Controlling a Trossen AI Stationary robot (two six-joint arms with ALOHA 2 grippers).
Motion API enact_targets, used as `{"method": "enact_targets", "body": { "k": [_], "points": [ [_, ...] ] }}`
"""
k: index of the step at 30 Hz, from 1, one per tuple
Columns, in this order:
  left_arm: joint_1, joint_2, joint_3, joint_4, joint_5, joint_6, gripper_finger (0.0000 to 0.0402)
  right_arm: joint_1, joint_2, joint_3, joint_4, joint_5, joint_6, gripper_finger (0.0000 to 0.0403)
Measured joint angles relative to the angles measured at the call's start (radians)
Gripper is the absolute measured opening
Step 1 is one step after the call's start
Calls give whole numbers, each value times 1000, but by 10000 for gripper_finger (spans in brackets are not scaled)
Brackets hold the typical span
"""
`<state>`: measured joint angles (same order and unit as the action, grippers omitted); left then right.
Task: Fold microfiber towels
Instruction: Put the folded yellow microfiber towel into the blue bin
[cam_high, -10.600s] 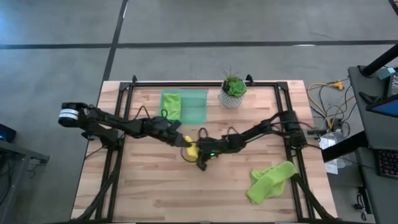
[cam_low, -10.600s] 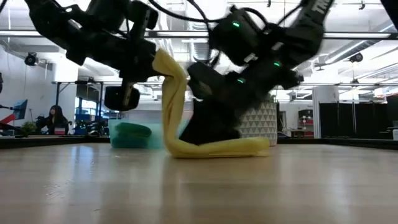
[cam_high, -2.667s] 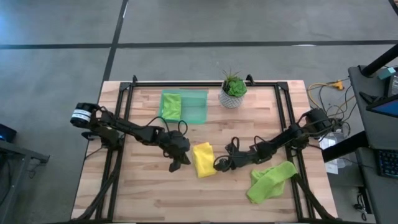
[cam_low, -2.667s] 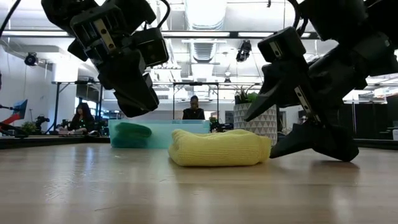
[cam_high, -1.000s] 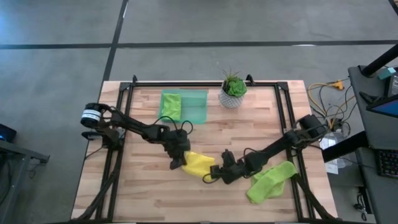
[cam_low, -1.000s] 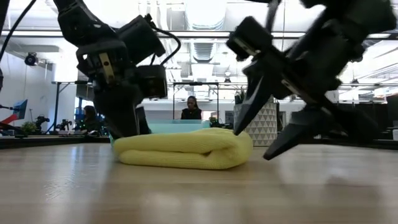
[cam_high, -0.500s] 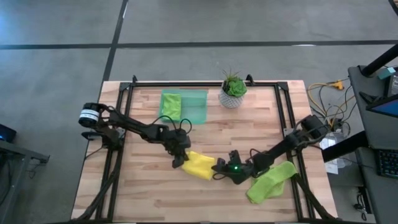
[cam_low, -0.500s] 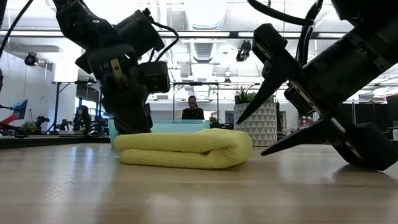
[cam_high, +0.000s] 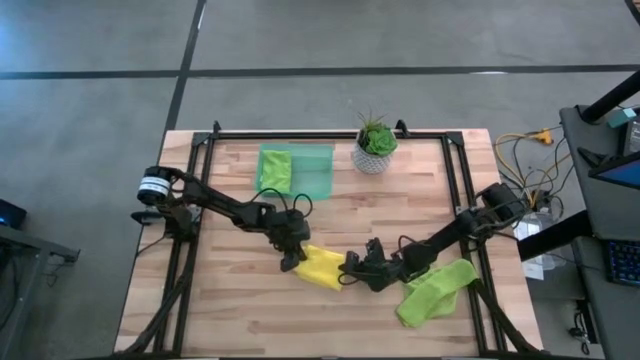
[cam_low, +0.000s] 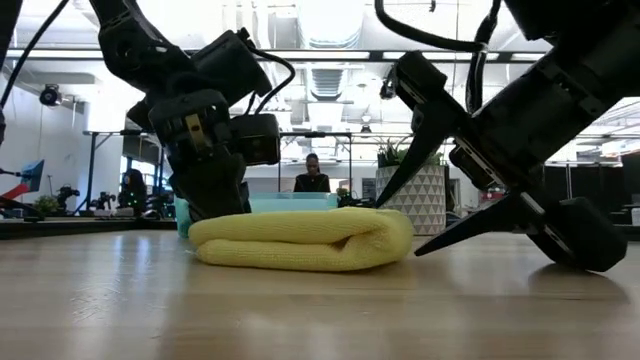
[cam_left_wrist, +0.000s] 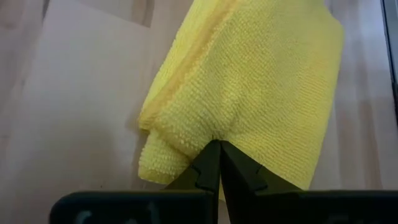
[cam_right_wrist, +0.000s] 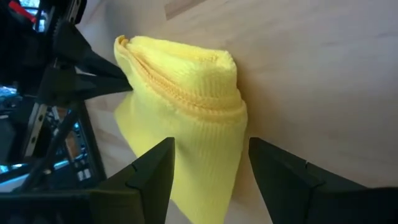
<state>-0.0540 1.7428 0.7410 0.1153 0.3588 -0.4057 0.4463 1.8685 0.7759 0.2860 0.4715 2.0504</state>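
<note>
Closed fingers of the left gripper (cam_high: 290, 262) press against one edge of the folded yellow towel (cam_high: 320, 267) at mid-table; the right gripper (cam_high: 349, 267), partly open and empty, flanks its other edge. One green towel (cam_high: 275, 168) lies folded in the tray (cam_high: 315, 172); another green towel (cam_high: 433, 292) waits crumpled.

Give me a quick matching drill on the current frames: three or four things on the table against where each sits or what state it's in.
Things:
1. yellow towel
2. lime green towel
3. left gripper
4. right gripper

States:
A. open, at the folded cloth's edge
B. crumpled, unfolded, near the table's right side
C. shut, tips against the folded cloth
D. folded, lying between both grippers

Pairs: 1-D, 2-B, 3-C, 4-A
</note>
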Motion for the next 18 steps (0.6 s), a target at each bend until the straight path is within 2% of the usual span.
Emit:
{"method": "enact_targets", "body": {
  "k": [8, 18],
  "points": [
    [0, 2, -6, 21, -1, -1, 0, -28, 3, 60, -137, 16, -79, 201],
    [0, 3, -7, 21, -2, -3, 0, -29, 5, 65, -53, 27, -291, 198]
  ]
}}
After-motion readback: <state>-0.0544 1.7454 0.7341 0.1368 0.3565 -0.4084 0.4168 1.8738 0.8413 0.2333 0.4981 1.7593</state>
